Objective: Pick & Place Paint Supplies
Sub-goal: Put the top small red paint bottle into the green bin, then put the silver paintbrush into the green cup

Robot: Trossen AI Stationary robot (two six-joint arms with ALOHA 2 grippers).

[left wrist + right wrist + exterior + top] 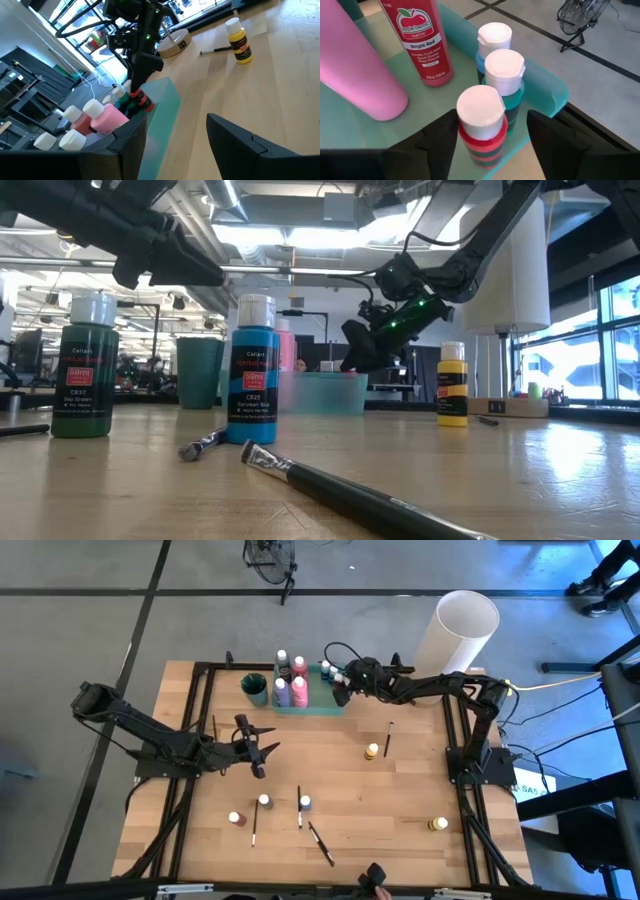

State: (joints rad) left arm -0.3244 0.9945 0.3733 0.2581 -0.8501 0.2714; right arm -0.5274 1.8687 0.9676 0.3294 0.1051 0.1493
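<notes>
The desk (400, 800) is a pale wood-grain slab on a black frame. At its 1 o'clock corner stands a smooth white cylinder, the lamp (455, 630).

Toward 12 o'clock lies the tray (312, 706), a translucent green rectangle with a raised rim. In it stand a tall pink bottle, a purple one, a dark one, a bright red bottle (417, 40) with an apple label, and small round white-capped bottles in a row: blue (492, 42), teal (506, 80) and red (481, 130). A dark green cup (255, 688) sits just beside the tray at its 9 o'clock side.

The right pincer (487, 137) is over the tray's 3 o'clock end, its dark fingers apart on either side of the small red bottle, which stands on the tray floor; whether they touch it I cannot tell. The left pincer (262, 752) hovers at 9 o'clock of the desk's centre, fingers apart and empty.

Loose on the wood: a yellow bottle (372, 751) near the centre, another (438, 825) at 4 o'clock, three small bottles (264, 801) around 7 o'clock, and thin dark brushes (320, 843) with metal ferrules among them.
</notes>
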